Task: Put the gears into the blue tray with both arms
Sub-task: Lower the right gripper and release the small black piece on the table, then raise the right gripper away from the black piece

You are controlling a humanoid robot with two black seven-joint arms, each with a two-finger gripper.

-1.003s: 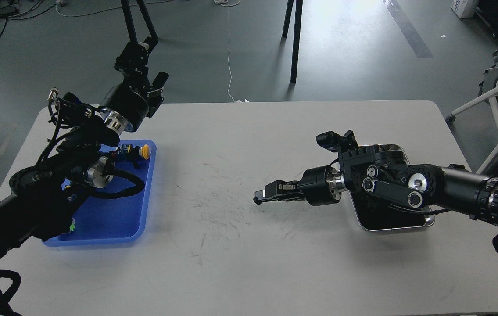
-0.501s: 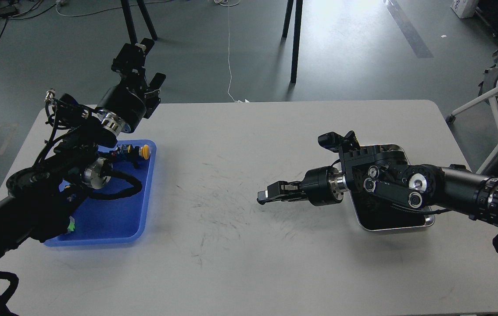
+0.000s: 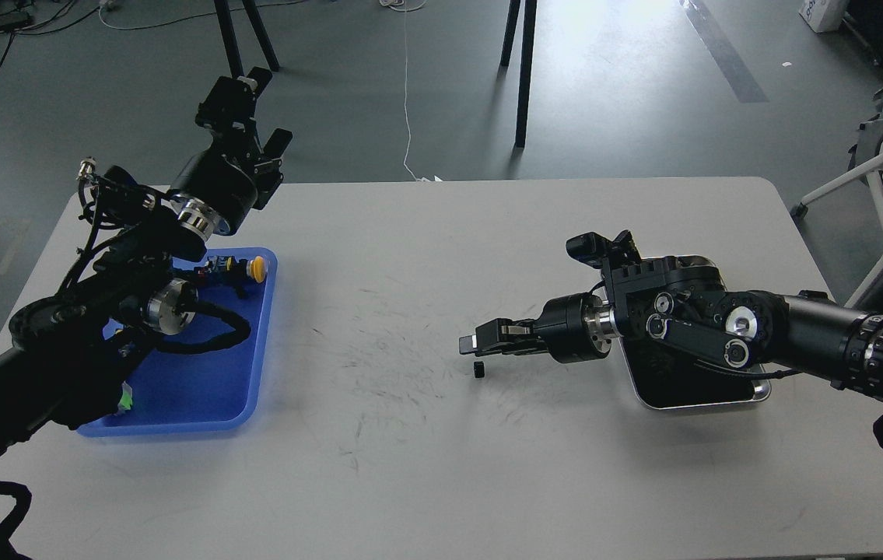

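Observation:
The blue tray (image 3: 200,389) lies on the left of the table, partly under my left arm. My left gripper (image 3: 258,113) is raised above the table's far edge, beyond the tray, fingers spread and holding nothing. One tiny black gear (image 3: 478,369) lies on the bare table at centre right. My right gripper (image 3: 480,341) hovers just above it, pointing left, slightly open and not touching it. Any other gears are hidden or too small to make out.
A shiny steel tray (image 3: 690,393) with a dark bottom sits under my right forearm. The blue tray holds a yellow-capped part (image 3: 257,267) and a small green piece (image 3: 127,400). Tripod legs and a chair stand on the floor beyond the table.
The small black gear has left the right gripper's tip and now lies on the table below it. That gripper drew back a little to the right. The left gripper shifted slightly left.

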